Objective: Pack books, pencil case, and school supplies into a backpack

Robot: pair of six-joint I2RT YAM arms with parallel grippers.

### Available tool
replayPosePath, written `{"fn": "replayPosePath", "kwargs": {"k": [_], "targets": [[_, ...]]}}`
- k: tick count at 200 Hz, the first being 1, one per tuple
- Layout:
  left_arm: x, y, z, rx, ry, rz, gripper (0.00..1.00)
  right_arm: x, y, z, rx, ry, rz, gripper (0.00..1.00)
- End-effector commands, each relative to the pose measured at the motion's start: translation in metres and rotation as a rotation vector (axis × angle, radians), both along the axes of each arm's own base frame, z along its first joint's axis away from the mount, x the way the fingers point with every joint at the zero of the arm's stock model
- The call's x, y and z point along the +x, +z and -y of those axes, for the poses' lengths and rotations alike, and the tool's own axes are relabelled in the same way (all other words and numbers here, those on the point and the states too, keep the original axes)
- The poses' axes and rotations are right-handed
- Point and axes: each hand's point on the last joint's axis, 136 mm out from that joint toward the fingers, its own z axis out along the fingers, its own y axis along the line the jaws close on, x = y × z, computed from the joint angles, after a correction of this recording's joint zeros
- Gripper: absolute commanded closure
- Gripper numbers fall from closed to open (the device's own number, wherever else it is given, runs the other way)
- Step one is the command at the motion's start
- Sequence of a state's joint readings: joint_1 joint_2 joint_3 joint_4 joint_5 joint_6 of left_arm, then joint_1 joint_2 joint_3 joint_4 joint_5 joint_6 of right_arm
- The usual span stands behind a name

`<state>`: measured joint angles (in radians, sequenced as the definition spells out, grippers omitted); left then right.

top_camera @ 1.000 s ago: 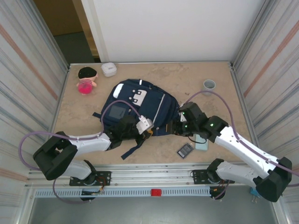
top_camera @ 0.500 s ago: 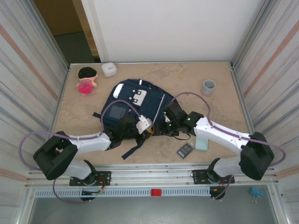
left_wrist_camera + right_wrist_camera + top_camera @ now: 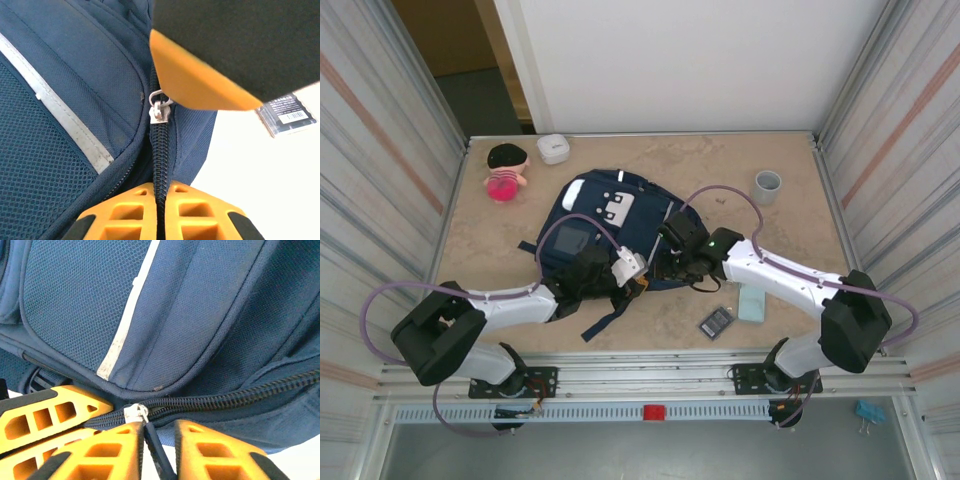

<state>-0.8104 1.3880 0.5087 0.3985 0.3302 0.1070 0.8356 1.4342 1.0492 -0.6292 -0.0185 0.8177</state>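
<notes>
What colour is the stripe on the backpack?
White stripe, on the navy blue backpack. The right wrist view shows it best.

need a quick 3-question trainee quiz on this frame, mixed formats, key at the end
1. True or false: the pencil case is already inside the backpack.
2. What lies closest to the pencil case? A) doll B) calculator C) cup
3. What runs between the fingers of the left gripper?
Key: 1 false, it lies on the table. 2 B. 3 The backpack's closed zipper.
</notes>
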Motion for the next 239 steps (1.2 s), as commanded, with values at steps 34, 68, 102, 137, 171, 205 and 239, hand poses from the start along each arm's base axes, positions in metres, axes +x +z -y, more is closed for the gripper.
{"fn": "replayPosePath", "kwargs": {"k": [34,68,102,137,171,205,239], "targets": [[0.01,0.035,0.012,-0.088,-0.017,0.066,1.0,0.004,-0.007,0.015,-0.083,0.014,-0.002,0.85],[0.01,0.036,0.013,-0.082,-0.023,0.072,1.0,0.003,-0.009,0.004,-0.022,0.078,-0.039,0.89],[0.01,0.031,0.007,-0.053,-0.007,0.075,1.0,0.009,-0.004,0.024,-0.013,0.036,-0.047,1.0],[0.009,0.022,-0.01,0.03,0.017,0.097,1.0,0.018,0.0,0.062,0.053,-0.029,-0.071,1.0],[0.008,0.019,-0.029,0.092,0.041,0.118,1.0,0.017,0.008,0.067,0.18,0.039,-0.081,1.0],[0.002,0.016,-0.034,0.128,0.025,0.104,0.93,0.007,0.02,0.035,0.371,0.146,-0.141,1.0],[-0.004,0.023,-0.034,0.068,0.047,0.06,0.77,0.002,0.017,0.032,0.378,0.154,-0.162,1.0]]}}
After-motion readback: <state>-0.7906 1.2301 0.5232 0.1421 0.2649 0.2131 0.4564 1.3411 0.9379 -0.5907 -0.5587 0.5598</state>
